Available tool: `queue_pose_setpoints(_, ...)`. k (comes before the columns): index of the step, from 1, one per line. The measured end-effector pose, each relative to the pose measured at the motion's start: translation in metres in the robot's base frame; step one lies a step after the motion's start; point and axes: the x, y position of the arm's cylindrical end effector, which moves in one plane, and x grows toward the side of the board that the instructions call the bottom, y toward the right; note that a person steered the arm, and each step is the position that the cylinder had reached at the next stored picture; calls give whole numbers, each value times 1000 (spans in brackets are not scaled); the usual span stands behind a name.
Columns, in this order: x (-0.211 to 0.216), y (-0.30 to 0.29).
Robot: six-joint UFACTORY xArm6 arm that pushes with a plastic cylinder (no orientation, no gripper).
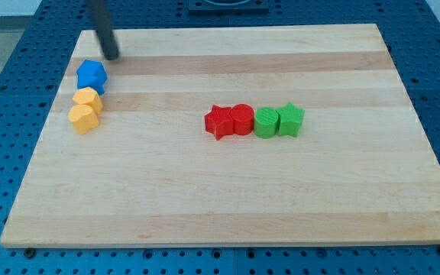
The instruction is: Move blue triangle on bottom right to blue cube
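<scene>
At the view's top left, your tip (112, 56) (bare rod, no hand to pinch) sits just beside the blue cube (92, 76), and I can see the blue triangle to fetch next.

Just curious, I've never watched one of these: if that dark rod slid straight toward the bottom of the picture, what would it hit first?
Probably the blue cube. My tip sits just above and slightly right of it, so it might only clip the block's right edge; depth is hard to judge.
</scene>
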Motion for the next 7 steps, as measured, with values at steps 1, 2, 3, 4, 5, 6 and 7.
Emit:
queue_pose_setpoints(1, 18, -47)
queue_pose_setpoints(2, 46, -48)
queue_pose_setpoints(3, 96, -48)
queue_pose_setpoints(4, 108, -48)
queue_pose_setpoints(5, 100, -40)
queue_pose_setpoints(6, 99, -17)
queue_pose_setpoints(7, 99, 5)
